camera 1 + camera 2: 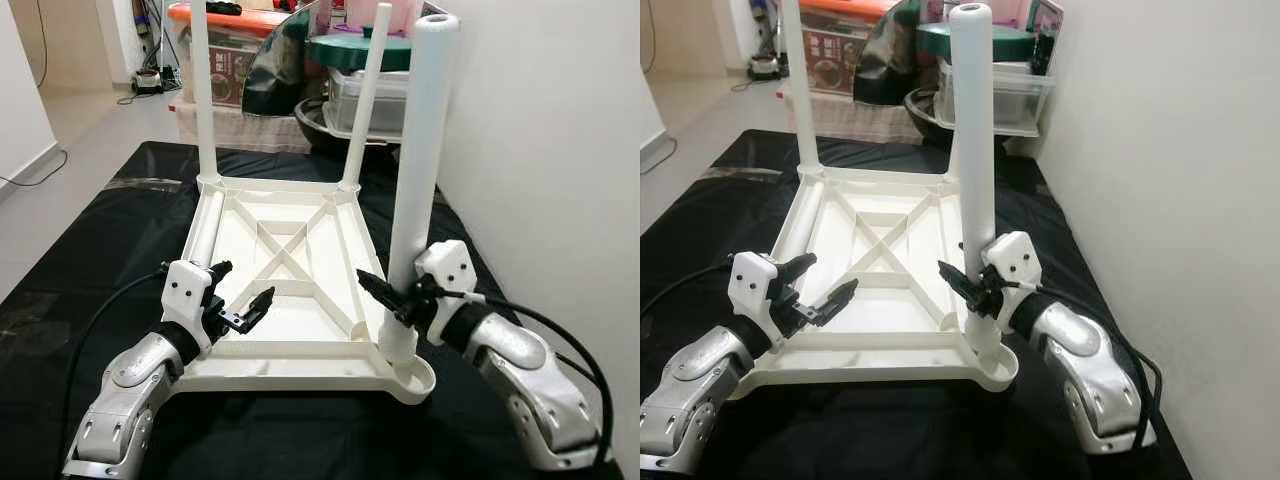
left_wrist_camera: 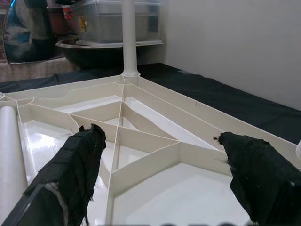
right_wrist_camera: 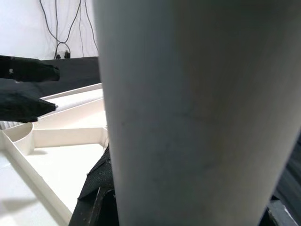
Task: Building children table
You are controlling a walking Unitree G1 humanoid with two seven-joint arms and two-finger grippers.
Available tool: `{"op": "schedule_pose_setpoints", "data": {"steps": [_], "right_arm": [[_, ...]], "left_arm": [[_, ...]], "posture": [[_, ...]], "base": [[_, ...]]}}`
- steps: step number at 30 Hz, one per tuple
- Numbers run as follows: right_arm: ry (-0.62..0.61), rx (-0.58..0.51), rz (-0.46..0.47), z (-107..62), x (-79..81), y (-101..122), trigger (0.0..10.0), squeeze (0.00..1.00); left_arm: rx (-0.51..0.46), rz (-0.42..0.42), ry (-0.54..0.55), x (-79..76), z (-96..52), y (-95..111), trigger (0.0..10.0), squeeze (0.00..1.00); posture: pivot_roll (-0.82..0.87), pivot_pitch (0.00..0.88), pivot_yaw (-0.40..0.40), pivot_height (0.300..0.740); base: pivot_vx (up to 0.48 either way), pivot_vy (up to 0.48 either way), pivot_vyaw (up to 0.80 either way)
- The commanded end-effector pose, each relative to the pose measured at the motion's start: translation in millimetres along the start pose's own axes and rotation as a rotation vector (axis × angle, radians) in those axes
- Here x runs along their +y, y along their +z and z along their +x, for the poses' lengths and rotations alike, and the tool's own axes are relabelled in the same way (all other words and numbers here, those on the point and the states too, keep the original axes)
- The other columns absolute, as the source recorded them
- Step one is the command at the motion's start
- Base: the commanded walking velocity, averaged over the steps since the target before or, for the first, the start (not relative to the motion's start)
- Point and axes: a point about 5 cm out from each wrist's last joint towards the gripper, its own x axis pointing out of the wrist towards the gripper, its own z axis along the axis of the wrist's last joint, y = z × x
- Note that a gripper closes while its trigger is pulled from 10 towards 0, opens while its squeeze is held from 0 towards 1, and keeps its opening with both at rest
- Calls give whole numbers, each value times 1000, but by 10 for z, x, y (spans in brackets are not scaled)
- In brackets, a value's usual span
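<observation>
At the upturned table's (image 1: pixel 300 300) near corner, right tool (image 1: pixel 392 297) grips upright leg (image 1: pixel 420 180).

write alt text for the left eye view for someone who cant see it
A white children's table top lies upside down on a black cloth; the right gripper grips the near right leg upright at its corner socket, not yet seated. The left gripper hovers open over the near left side, and two far legs stand upright.

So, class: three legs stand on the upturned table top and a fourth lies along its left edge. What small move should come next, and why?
Probably the left pincer, open over the table top, should reach for the lying leg. The right pincer grips the near-right leg at its socket, not yet seated, and the near-left corner has no leg.
</observation>
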Motion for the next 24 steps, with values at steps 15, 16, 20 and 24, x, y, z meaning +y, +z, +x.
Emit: {"op": "schedule_pose_setpoints", "data": {"steps": [15,16,20,24], "right_arm": [[-25,60,-58,-246,-240,-11,10000,0],[-10,59,-54,-246,-207,-12,10000,0],[27,60,-37,-249,-96,-36,10000,0],[65,68,-11,-292,33,-80,10000,0]], "left_arm": [[21,2,-11,29,7,-36,10000,0],[20,1,-9,32,6,-36,10000,0],[19,0,-4,38,-2,-36,10000,0],[19,-2,-3,40,-9,-36,10000,0]], "posture": [[38,0,-109,740],[40,0,-112,740],[44,0,-117,740],[39,0,-115,740]], "base": [[0,0,0],[0,0,0],[0,0,0],[0,0,0]]}}
